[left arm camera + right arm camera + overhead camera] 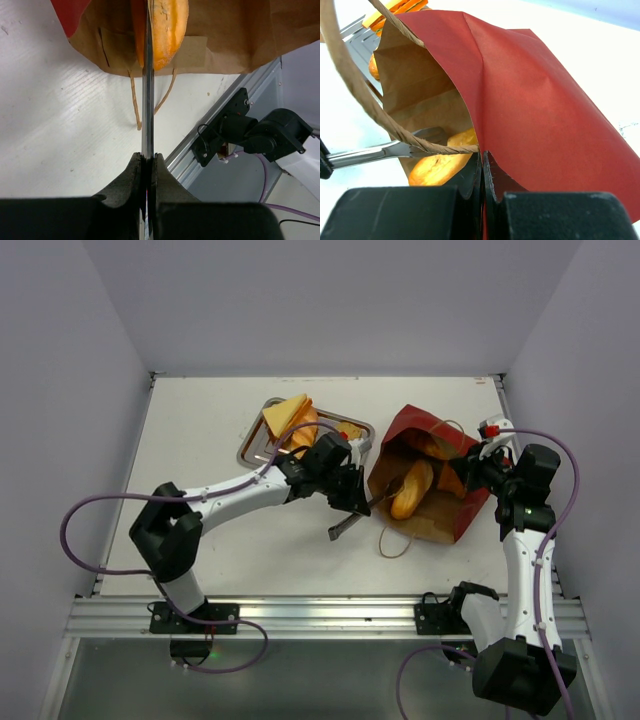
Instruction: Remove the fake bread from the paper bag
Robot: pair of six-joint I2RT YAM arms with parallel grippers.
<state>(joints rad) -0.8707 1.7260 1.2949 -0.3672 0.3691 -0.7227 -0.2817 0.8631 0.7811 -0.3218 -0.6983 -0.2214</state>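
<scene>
Deep in the paper bag (440, 520), more orange pieces sit half hidden under its red wall. The bag lies on its side on the surface (200, 405), right of a tray (255, 448) of toast slices (287, 415). One loaf (412, 490) lies in its mouth, slanting from near-left to far-right. We see the left pincer (147, 159) clamped on a metal utensil (147, 100) reaching the loaf. The right pincer (483, 162) pinches the bag's red edge.
</scene>
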